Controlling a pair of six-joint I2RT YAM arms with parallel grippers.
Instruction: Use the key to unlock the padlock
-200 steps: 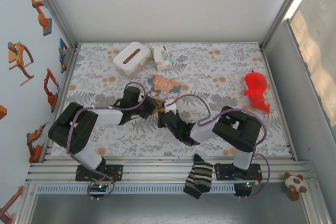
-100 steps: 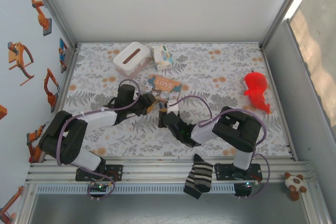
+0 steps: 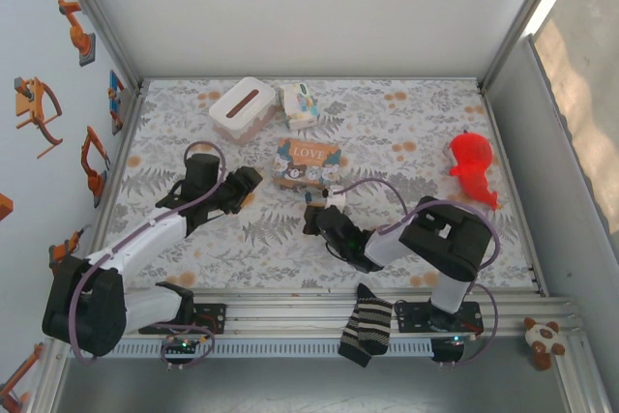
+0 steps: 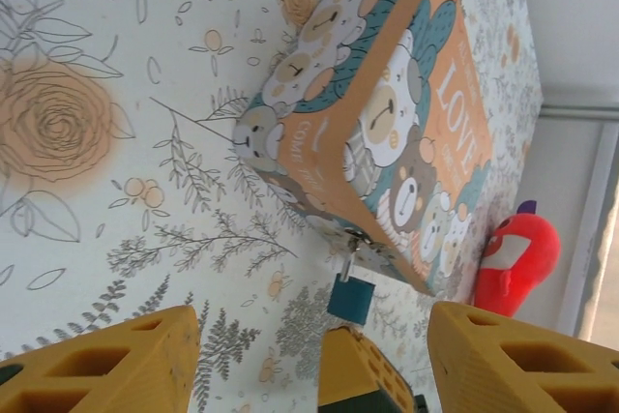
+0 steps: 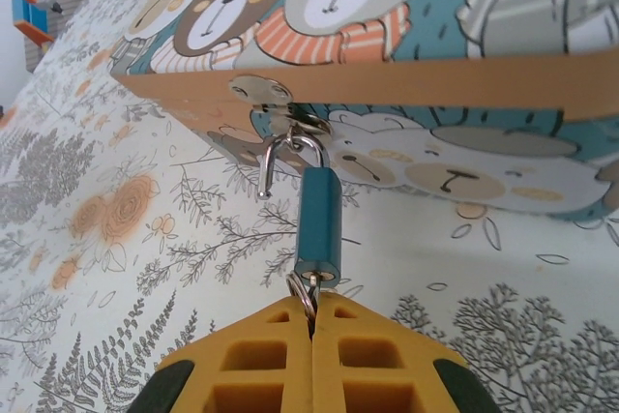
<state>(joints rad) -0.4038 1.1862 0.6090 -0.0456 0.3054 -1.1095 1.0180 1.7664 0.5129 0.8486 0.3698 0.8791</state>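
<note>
L gripper [image 3: 244,181] released, clear of box [image 3: 306,162] edge. R gripper [image 5: 311,314] clenched on key ring [image 5: 306,292] below slim blue padlock [image 5: 318,220].

Printed box [image 3: 307,162] backs the padlock [image 5: 317,224]; bare mat [image 5: 116,239] lies to its left.

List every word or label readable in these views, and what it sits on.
"LOVE": on the lid of the brown, bear-printed box.
Smaller lettering on the box's lid and side: too blurred to read.
Small teal-blue metal padlock: no marking readable.
</note>
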